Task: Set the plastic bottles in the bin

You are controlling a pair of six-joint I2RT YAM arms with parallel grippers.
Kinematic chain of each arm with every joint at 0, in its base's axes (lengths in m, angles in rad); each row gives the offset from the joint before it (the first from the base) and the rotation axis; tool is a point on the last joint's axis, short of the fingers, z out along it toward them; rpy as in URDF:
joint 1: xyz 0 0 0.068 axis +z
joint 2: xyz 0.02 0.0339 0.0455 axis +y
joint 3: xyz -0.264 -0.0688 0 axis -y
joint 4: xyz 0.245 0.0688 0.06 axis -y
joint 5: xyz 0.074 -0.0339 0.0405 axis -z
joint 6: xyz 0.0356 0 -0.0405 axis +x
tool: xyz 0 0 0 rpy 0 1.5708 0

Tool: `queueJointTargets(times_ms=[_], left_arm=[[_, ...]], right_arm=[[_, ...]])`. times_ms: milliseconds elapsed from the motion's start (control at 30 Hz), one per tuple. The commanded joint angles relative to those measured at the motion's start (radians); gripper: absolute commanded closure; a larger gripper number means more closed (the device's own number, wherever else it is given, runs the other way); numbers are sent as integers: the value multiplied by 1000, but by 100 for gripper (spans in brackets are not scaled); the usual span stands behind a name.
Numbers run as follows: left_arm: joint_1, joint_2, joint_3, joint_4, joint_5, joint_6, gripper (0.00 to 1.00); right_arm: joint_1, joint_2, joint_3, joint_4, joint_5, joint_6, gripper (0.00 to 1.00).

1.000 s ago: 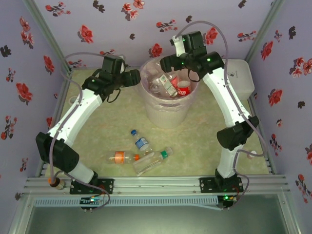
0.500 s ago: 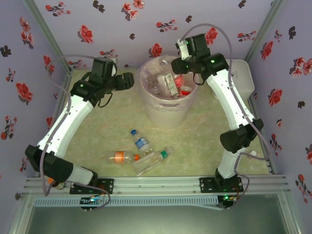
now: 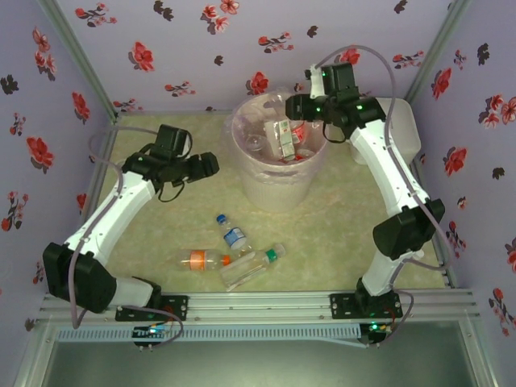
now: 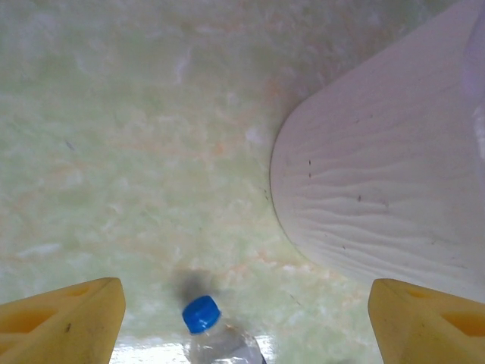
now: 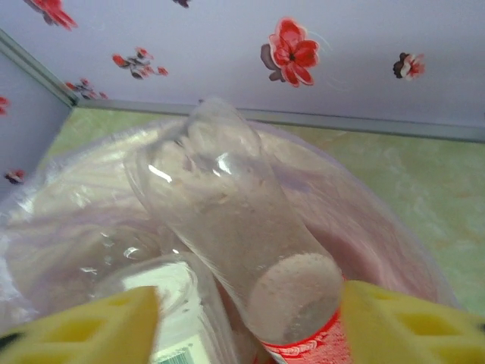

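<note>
Three bottles lie on the table [image 3: 153,234] near its front edge: a blue-capped bottle [image 3: 232,235], an orange-labelled bottle [image 3: 201,259] and a green-capped bottle [image 3: 255,267], the last two close together. More bottles sit in the bin [image 3: 278,189], which stands toward the table's back edge, left of a white box [image 3: 403,129] in the back right corner. We see the left gripper [image 3: 211,165] above the table just left of the bin, released, its fingers [image 4: 61,318] spread wide with the blue cap low between them. Our right gripper [image 3: 292,105] hangs over the bin's back right rim, also released; a clear bottle [image 5: 235,227] lies in the bin below its spread fingers [image 5: 409,326].
</note>
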Motion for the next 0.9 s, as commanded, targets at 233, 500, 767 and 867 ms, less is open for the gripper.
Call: queueJointTargets(times_ms=[233,500,767,867], left_arm=[[-56,-49,-181,34,94,-296,9],[-212,-51,-251,-10,48,-507,7],[-308,-37,-377,93,70,-611,6],[-333,-22,-414,140,72,-649,6]], right_arm=[[-48,-129,58,23,-32,86,3],[-57,-281,-171,55,30,103,3],[-104,-390,-337,39,68,82,2],[-126,-401,-347,30,59,67,2]])
